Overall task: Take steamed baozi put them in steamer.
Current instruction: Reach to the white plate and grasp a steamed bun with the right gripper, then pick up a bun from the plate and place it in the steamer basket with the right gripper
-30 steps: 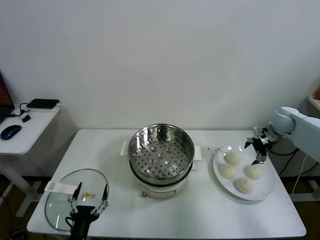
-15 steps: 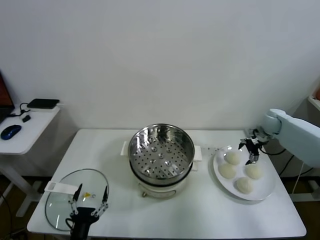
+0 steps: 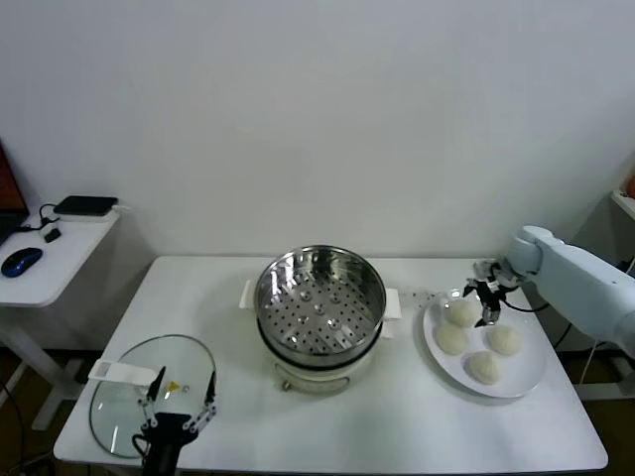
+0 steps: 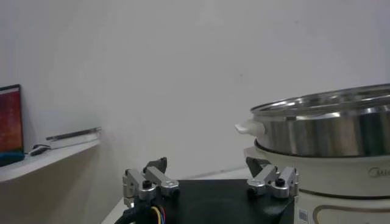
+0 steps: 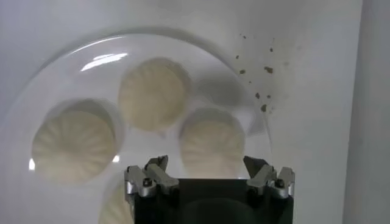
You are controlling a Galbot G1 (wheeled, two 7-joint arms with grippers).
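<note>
While the steamer [image 3: 320, 307] stands at the middle of the white surface [image 3: 417, 426] in the head view, its perforated steel basket holding nothing, the four steamed baozi [image 3: 460, 313] lie together on a white plate [image 3: 528, 375] to its right. The right gripper [image 3: 483, 302] hangs over the far side of that plate, just above the farthest bun, with its fingers spread wide and nothing between them. At the near left corner a round glass lid [image 3: 124, 392] lies flat, and the left gripper [image 3: 179, 397] hovers well above it, fingers wide apart and holding nothing. A small side table [image 3: 60, 260] with a blue mouse [image 3: 20, 261] stands to the far left.

From the left wrist view, the left gripper [image 4: 210, 175] points level across the surface with its two fingertips well apart; the steamer [image 4: 329, 155] rises just beyond it, shiny basket on cream base.

From the right wrist view, the right gripper [image 5: 209, 172] looks straight down on the plate [image 5: 36, 91]. Three buns show whole, a fourth only at the edge of the frame. The steamed baozi [image 5: 212, 142] nearest the gripper lies between its open fingertips, which are clear of it. Dark crumbs [image 5: 259, 76] speckle the surface beside the plate.
</note>
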